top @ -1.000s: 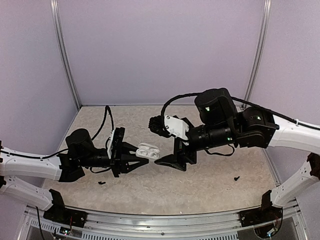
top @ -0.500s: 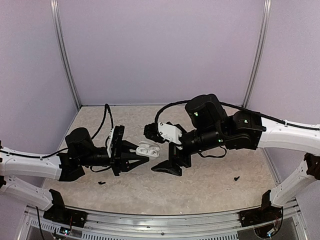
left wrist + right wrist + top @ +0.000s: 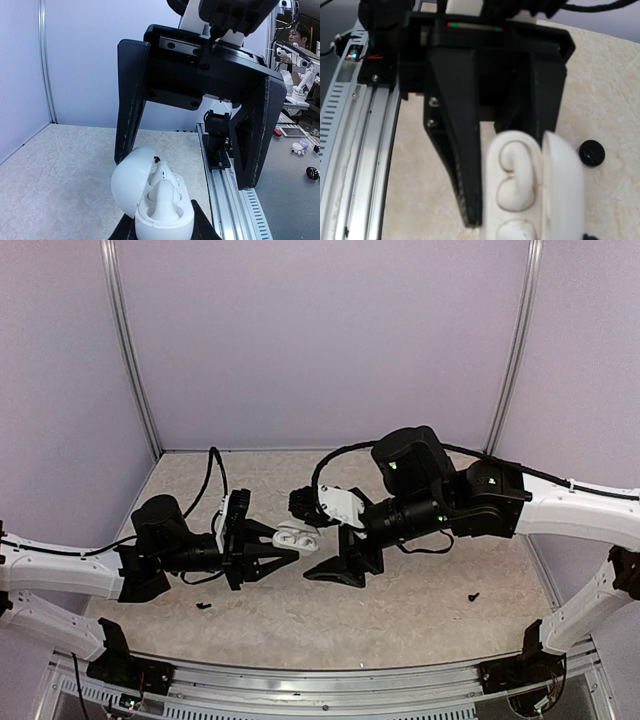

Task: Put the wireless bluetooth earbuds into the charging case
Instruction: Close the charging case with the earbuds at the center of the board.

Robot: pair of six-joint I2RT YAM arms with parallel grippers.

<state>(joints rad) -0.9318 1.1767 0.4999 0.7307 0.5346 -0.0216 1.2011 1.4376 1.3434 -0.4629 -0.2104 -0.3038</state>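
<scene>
The charging case (image 3: 294,536) is a white oval shell held above the table, with my left gripper (image 3: 281,544) shut on its base. In the left wrist view the case (image 3: 167,220) has its lid (image 3: 131,177) swung open to the left. My black fingers (image 3: 201,227) flank it at the bottom. Both wireless bluetooth earbuds sit in the wells, one near (image 3: 162,197) and one far (image 3: 166,172). The right wrist view shows the earbuds (image 3: 522,170) from above. My right gripper (image 3: 312,542) is open, its two fingers (image 3: 131,100) straddling the case; one tip is close beside the lid.
A small black screw-like bit (image 3: 473,596) lies on the table at right and another (image 3: 204,606) at left. A flat black disc (image 3: 591,153) lies near the case. The metal rail (image 3: 360,125) runs along the near edge. Walls enclose the table.
The right arm has dipped slightly, keeping its open jaws beside the case. The left arm and the case have stayed where they were.
</scene>
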